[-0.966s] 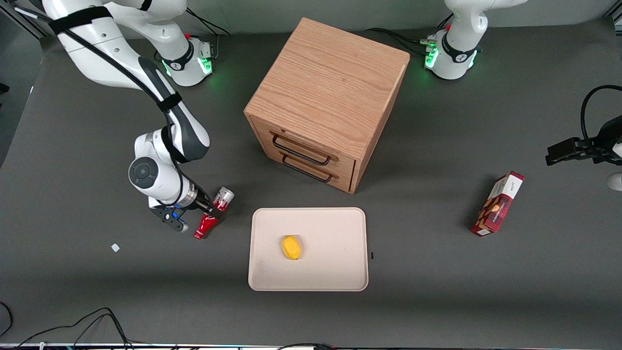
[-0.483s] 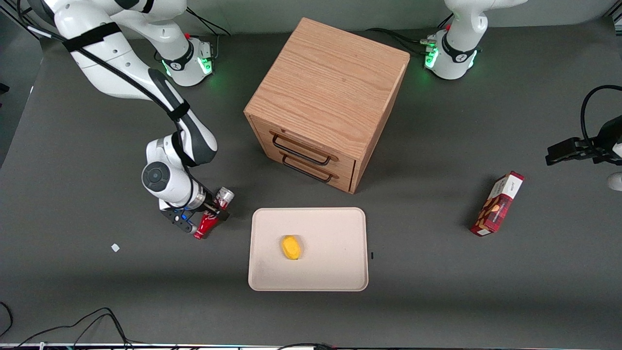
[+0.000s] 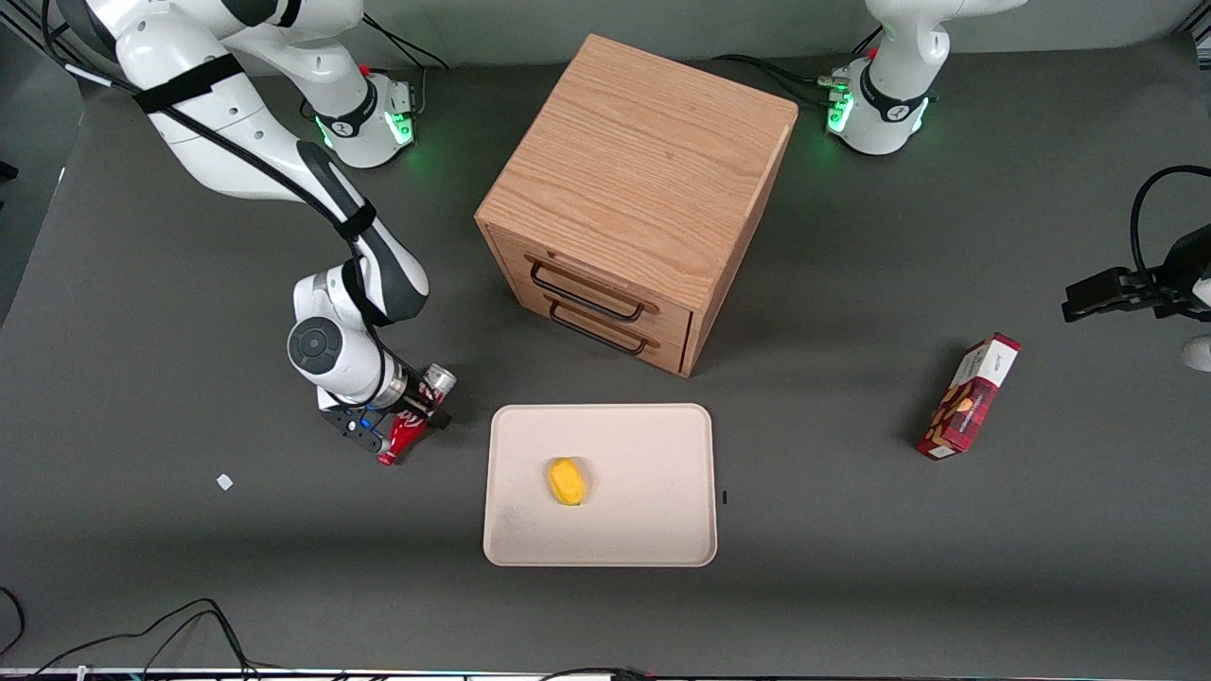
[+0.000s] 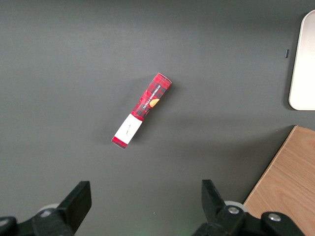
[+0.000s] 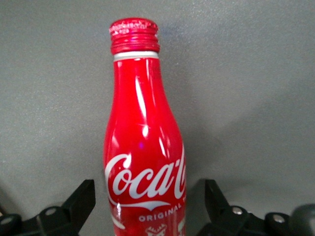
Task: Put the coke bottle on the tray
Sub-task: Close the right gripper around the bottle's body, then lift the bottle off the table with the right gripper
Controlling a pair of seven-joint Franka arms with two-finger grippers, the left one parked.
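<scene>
The coke bottle [image 3: 401,439] is red with white script. It lies on the dark table beside the tray [image 3: 653,454], toward the working arm's end, with its silvery end [image 3: 438,378] pointing at the cabinet. My right gripper [image 3: 412,416] is low over the bottle's middle and open. In the right wrist view the bottle [image 5: 143,147] fills the space between the two black fingers [image 5: 78,200], with a gap on each side and its red cap [image 5: 134,33] pointing away. The tray is cream-white and its corner also shows in the left wrist view [image 4: 303,64].
A yellow lump [image 3: 567,481] lies on the tray. A wooden drawer cabinet [image 3: 634,199] stands farther from the front camera than the tray. A red snack box [image 3: 968,395] lies toward the parked arm's end, also seen in the left wrist view [image 4: 141,109]. A small white scrap [image 3: 224,481] lies on the table.
My right gripper has come down over the bottle, and its open fingers now stand on both sides of the bottle's middle. The bottle has not moved.
</scene>
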